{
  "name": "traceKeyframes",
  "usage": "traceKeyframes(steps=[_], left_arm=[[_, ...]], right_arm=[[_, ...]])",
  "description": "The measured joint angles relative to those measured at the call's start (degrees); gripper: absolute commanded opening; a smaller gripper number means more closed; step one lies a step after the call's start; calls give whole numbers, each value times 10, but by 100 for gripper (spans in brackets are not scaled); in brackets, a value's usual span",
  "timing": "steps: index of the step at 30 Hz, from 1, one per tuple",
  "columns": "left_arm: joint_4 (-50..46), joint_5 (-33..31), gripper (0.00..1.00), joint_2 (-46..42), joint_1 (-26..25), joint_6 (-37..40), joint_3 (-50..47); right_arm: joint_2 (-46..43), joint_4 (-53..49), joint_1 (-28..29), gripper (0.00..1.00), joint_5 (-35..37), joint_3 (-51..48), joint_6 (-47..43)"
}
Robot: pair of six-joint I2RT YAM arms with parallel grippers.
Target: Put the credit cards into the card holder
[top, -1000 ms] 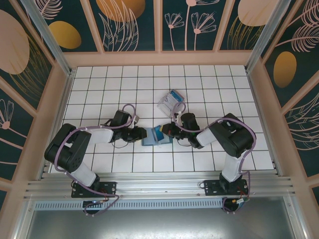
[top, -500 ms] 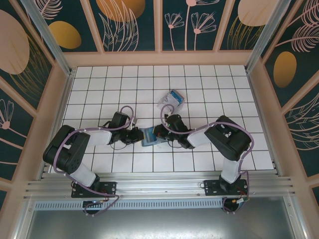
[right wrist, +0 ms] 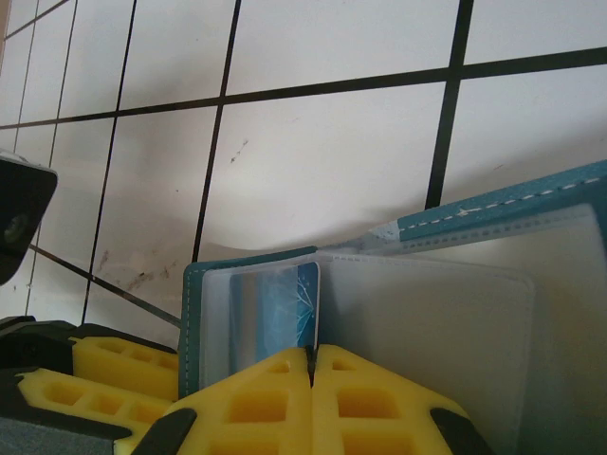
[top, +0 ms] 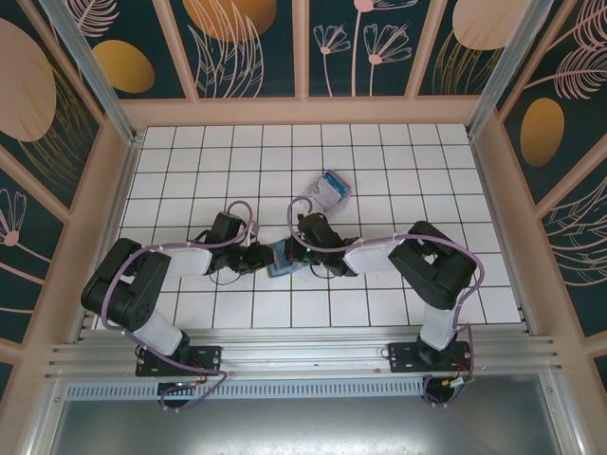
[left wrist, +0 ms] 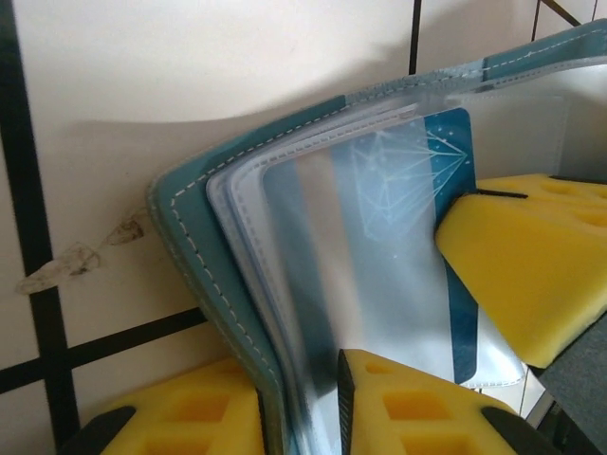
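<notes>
The dark teal card holder (top: 282, 259) stands open on the tiles between both arms. In the left wrist view my left gripper (left wrist: 302, 389) is shut on its teal cover (left wrist: 194, 246) and the first clear sleeves. A blue credit card (left wrist: 408, 190) with a white diamond print sits inside a sleeve. My right gripper (right wrist: 313, 356) is shut on that blue card (right wrist: 305, 301) at its near edge, pressed against the holder (right wrist: 194, 313). From above, the left gripper (top: 260, 258) and right gripper (top: 295, 250) meet at the holder. More cards lie in the tray.
A clear plastic tray (top: 327, 190) holding blue and whitish cards lies two tiles behind the holder. The right gripper's yellow finger (left wrist: 517, 275) crowds the left wrist view, and the left gripper's fingers (right wrist: 104, 372) show at the lower left of the right wrist view.
My right gripper has moved left with the blue card, pushing it into a sleeve of the holder. The holder has closed up somewhat. The left gripper kept its hold.
</notes>
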Motion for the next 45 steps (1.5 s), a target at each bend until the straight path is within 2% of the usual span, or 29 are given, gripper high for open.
traceKeyframes(steps=[2, 7, 10, 15, 18, 22, 25, 39, 45], left_arm=[[0, 2, 32, -1, 0, 0, 0], [-5, -2, 35, -7, -3, 3, 1], [-28, -13, 38, -16, -5, 10, 5], [-113, -82, 43, -28, -7, 44, 42], [-153, -128, 43, -37, -7, 57, 57], [-183, -160, 41, -51, -7, 63, 64], [-189, -167, 41, -53, -7, 64, 75], [-185, -159, 40, -30, -7, 70, 131], [-181, -151, 40, -19, -7, 70, 131]], right_arm=[[0, -9, 0, 9, 2, 2, -8], [0, -49, 4, 27, 10, 21, -40], [0, -71, 8, 31, 10, 24, -56], [0, -79, 8, 31, 8, 26, -74], [0, -84, 5, 27, 7, 28, -83], [0, -88, 0, 18, 2, 28, -94], [-2, -89, -2, 15, -5, 28, -97], [1, -115, 1, 14, -21, 40, -142], [5, -132, 5, 24, -32, 53, -172]])
